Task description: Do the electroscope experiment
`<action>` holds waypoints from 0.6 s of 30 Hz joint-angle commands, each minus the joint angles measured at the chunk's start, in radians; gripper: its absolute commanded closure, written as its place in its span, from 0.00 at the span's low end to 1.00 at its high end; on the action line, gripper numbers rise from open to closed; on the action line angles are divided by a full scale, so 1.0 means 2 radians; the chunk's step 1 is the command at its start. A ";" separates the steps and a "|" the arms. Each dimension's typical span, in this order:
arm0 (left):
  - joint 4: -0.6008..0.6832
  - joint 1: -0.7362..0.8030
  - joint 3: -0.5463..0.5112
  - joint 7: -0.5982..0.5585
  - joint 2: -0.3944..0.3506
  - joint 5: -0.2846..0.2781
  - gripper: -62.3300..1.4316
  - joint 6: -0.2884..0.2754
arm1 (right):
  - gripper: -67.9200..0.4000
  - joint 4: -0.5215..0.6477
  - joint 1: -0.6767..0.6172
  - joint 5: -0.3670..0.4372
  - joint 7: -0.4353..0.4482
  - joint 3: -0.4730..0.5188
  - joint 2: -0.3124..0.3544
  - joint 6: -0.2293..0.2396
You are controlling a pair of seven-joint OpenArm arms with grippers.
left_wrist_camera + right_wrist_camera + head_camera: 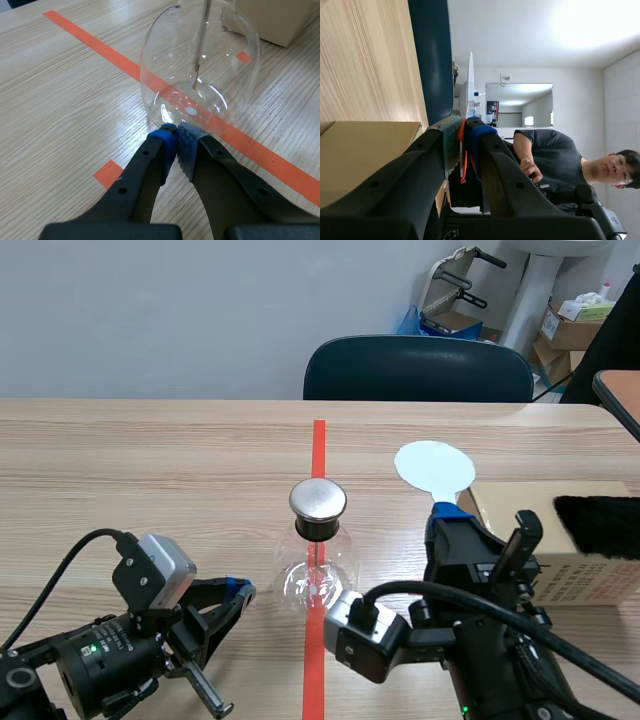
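Astride the red tape line stands the electroscope (318, 565), a clear flask under a metal cap (318, 500). Low at its belly, the left gripper (176, 139) is clenched on nothing, tips right by the glass. To the flask's other side, the right gripper (465, 129) pinches a white disc paddle (433, 467), disc foremost. I'd judge the glass thin, slick and breakable; steady it gently at the neck.

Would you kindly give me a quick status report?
Left gripper shut, empty, by the electroscope flask. Right gripper shut on white disc, held flat. Metal cap unobstructed.
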 commanded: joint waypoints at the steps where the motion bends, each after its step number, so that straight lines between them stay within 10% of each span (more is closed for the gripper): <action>1: 0.006 -0.007 0.008 -0.007 0.009 -0.002 0.94 0.000 | 0.98 0.007 0.001 0.000 -0.004 0.000 0.007 -0.005; 18: 0.000 -0.011 0.012 -0.007 0.016 -0.005 0.94 0.005 | 0.98 0.007 0.001 0.000 -0.003 0.000 0.006 -0.005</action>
